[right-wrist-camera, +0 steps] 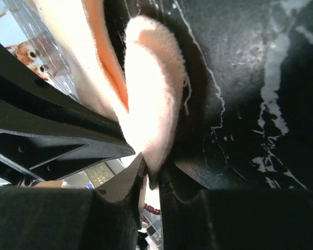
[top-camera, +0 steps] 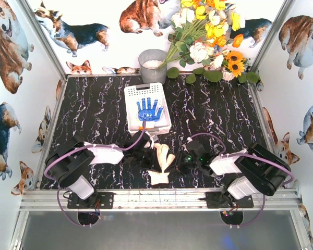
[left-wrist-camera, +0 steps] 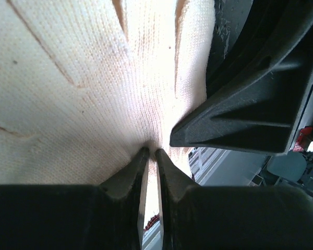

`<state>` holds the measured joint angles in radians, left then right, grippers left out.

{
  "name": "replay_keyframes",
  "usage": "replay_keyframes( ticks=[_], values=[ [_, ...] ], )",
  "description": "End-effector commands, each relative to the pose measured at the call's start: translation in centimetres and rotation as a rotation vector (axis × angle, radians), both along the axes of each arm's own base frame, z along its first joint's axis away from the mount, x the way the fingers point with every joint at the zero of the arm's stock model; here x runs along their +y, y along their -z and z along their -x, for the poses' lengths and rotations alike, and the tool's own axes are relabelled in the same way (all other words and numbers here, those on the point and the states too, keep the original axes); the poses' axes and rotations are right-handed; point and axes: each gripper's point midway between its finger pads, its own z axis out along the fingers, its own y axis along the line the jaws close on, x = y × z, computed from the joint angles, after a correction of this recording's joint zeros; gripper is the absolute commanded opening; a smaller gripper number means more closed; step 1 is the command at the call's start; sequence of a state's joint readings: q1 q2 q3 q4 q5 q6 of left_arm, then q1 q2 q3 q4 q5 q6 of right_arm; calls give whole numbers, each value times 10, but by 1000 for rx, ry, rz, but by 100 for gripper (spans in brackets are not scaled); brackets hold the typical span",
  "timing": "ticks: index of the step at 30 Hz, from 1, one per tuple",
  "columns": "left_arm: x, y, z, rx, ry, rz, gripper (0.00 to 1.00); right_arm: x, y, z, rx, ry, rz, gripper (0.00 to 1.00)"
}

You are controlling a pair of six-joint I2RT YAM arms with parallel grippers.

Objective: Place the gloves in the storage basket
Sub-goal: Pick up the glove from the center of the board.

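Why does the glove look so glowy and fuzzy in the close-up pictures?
Left wrist view: the glove is too near, and bright light washes its top white. Right wrist view: the glove glows, its edges blurry. Top view: sharp, evenly lit.

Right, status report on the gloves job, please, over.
Left gripper shut on cream glove. Right gripper shut on orange-trimmed glove fabric. Blue-dotted glove already in storage basket. Nothing blocking basket.
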<state>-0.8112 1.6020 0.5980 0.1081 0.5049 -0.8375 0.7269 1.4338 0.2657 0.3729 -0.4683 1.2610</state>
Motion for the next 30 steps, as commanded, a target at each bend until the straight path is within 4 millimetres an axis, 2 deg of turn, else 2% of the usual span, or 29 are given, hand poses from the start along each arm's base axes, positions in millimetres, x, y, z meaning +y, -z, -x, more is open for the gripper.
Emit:
replay_keyframes(
  ticks=[1, 4, 6, 11, 16, 19, 24, 30],
  values=[
    [17, 10, -10, -51, -56, -61, 9, 5, -4, 0, 6, 13, -33, 10],
    [17, -6, -18, -135, -59, -36, 16, 10, -15, -4, 19, 24, -51, 0],
    [18, -20, -24, -212, -55, -23, 23, 12, -21, -7, 40, 43, -52, 0],
    [37, -49, -36, -442, -11, -69, 48, 16, -32, -12, 115, 102, -68, 0],
    [50, -71, -34, -639, 58, -118, 64, 23, -42, -17, 197, 144, -107, 0],
    [49, -78, -26, -737, 108, -143, 74, 28, -50, -21, 237, 165, -127, 0],
    [44, -81, -9, -885, 181, -204, 78, 30, -59, -26, 297, 200, -146, 0],
    [30, -79, 14, -948, 265, -179, 82, 28, -65, -32, 338, 242, -162, 0]
  ],
)
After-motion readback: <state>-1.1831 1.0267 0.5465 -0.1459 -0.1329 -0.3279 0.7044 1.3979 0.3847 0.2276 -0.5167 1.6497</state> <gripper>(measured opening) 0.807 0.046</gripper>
